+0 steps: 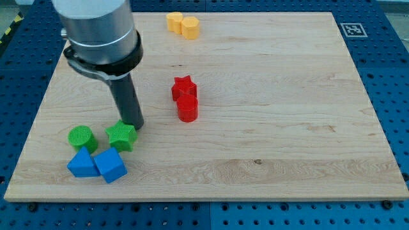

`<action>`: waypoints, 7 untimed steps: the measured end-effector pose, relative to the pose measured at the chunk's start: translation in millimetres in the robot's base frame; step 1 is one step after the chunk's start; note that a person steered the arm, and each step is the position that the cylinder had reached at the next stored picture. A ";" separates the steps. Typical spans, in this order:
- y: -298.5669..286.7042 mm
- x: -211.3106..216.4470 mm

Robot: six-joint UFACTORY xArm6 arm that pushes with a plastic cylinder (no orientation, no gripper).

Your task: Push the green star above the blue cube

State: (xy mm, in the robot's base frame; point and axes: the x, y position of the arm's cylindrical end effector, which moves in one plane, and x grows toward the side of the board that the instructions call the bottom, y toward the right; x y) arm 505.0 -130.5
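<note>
The green star lies at the board's lower left, just above the blue cube. My tip stands at the star's upper right edge, touching or nearly touching it. A green cylinder sits to the left of the star. A blue triangular block lies against the cube's left side.
A red star and a red cylinder stand together near the middle of the wooden board. Two yellow blocks sit at the view's top edge. The arm's grey body hangs over the upper left.
</note>
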 end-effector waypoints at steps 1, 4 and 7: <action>-10.3 3.7; -10.8 -2.4; 3.4 -19.3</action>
